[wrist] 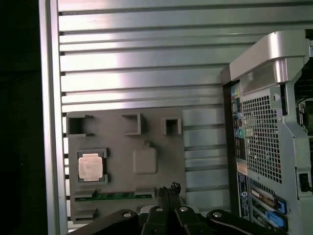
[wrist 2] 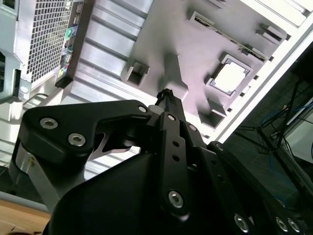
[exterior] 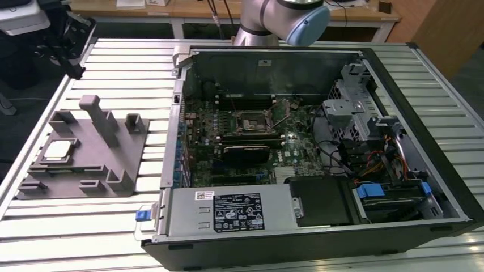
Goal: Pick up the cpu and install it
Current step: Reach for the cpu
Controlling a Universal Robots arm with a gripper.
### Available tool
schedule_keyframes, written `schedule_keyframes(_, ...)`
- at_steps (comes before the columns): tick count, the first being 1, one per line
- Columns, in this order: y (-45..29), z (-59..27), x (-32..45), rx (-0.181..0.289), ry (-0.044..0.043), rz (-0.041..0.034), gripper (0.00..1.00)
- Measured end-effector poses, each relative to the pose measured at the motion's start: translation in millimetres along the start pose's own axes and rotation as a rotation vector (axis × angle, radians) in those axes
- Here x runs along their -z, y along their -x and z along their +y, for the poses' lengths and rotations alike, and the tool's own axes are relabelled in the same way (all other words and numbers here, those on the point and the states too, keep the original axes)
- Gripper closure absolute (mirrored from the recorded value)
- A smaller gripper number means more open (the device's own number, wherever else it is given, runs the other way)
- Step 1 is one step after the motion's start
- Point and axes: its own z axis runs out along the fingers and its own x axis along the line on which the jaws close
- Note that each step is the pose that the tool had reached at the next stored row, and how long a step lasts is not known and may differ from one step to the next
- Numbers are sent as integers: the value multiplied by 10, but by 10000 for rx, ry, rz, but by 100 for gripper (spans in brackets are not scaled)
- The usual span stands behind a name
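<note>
**Reach toward the pick: cpu not yet lifted**

In the exterior view: finds the gripper (exterior: pixel 76 71) high over the far corner of the table (exterior: pixel 128 62) on the exterior view's left, touching nothing. Finds the cpu (exterior: pixel 59 149) lying flat, pale top up, in a square recess of the grey fixture block (exterior: pixel 113 170), close to the table's edge on the exterior view's left. Just beside the block, the open computer case (exterior: pixel 272 62), with the black-framed socket (exterior: pixel 251 120) bare on the motherboard and well apart from the cpu.

In the second wrist view: looks along the black fingers (wrist 2: pixel 168 127) toward the fixture block (wrist 2: pixel 195 44). Jaws drawn together to a narrow tip, with nothing between them. Cpu (wrist 2: pixel 230 78) seated in its recess, off to one side of the fingertip line and apart from it.

In the first wrist view: looks straight down on the slatted table (wrist: pixel 146 63), the fixture block (wrist: pixel 171 166) and the case's perforated rear panel (wrist: pixel 264 137). Gripper (wrist: pixel 170 188) with tips meeting above the block, apart from the cpu (wrist: pixel 91 167), with a raised square pad between the two.

Step in hand, by the look of it: the reach toward the cpu, with the pick not begun and the install untouched. Probably calls for parting the jaws enough to straddle the cpu's rim, centring over the recess, and coming down square. Otherwise risks tipping the flat part or scraping it on the recess walls.
</note>
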Motion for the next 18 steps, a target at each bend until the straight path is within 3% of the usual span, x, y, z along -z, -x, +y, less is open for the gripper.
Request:
schedule_keyframes(6, -110, -16, -45, -1, 0, -1, 89)
schedule_keyframes(18, -261, -36, -195, -1, 0, 0, 89)
